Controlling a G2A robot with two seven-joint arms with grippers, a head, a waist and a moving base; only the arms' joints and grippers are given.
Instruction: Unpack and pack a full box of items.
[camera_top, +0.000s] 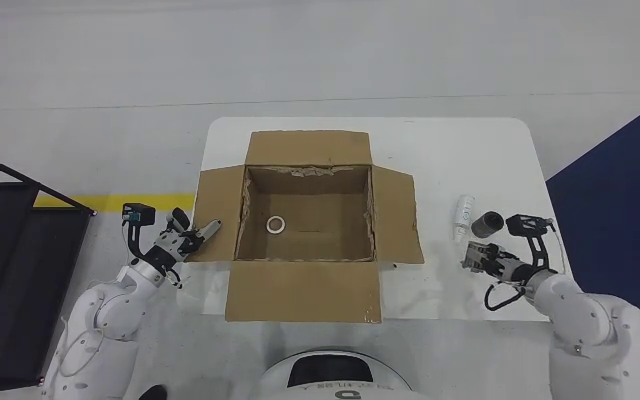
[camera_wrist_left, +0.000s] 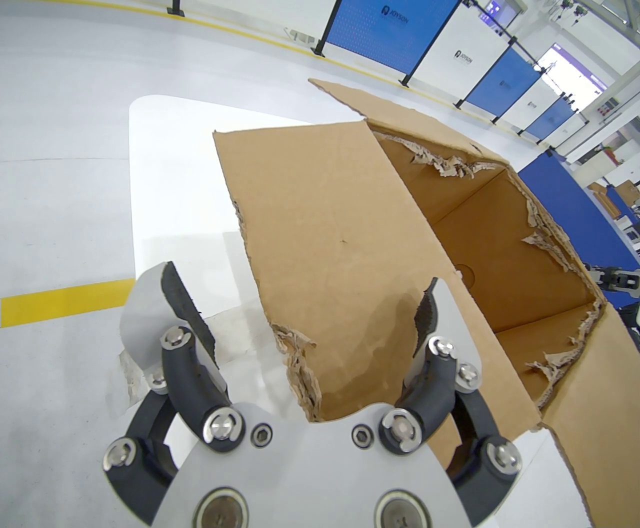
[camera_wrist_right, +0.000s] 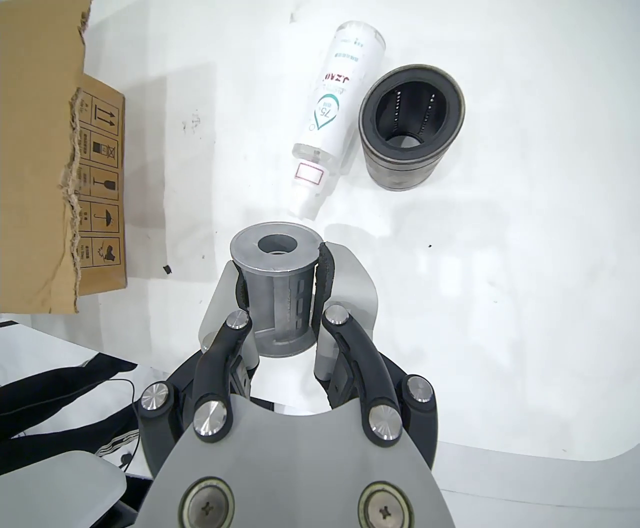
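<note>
Cardboard box (camera_top: 308, 225) open at the middle of the white surface (camera_top: 450, 150), all four flaps folded out flat, inner edges torn and ragged. Inside, on the bottom toward the left wall, one small pale ring (camera_top: 275, 224). Column of black handling pictograms (camera_wrist_right: 100, 185) printed on the outer wall below the right flap, arrows, a glass and an umbrella among them; fine print beside them too small to make out.

Right of the box, well apart from that flap: white bottle (camera_wrist_right: 336, 115) lying on its side, its label bearing a green drop-shaped mark, red lettering and a red-outlined rectangle near the neck. Just beside it, dark hollow sleeve (camera_wrist_right: 410, 135), rows of small balls visible inside the bore; touching the bottle or not, unclear.

Right gripper (camera_wrist_right: 280, 285) low over the surface near its front edge, pointed toward the bottle's cap end. Fingers (camera_wrist_right: 322, 280) pinching a grey metal cylinder (camera_wrist_right: 280, 305) from both sides, a round hole in its end face.

Left gripper (camera_wrist_left: 300, 310) at the near corner of the box's left flap, tilted toward the box. Fingers (camera_wrist_left: 182, 300) spread wide, holding nothing; flap corner lying between them, contact unclear. Left arm bent, elbow out past the surface's left edge.
</note>
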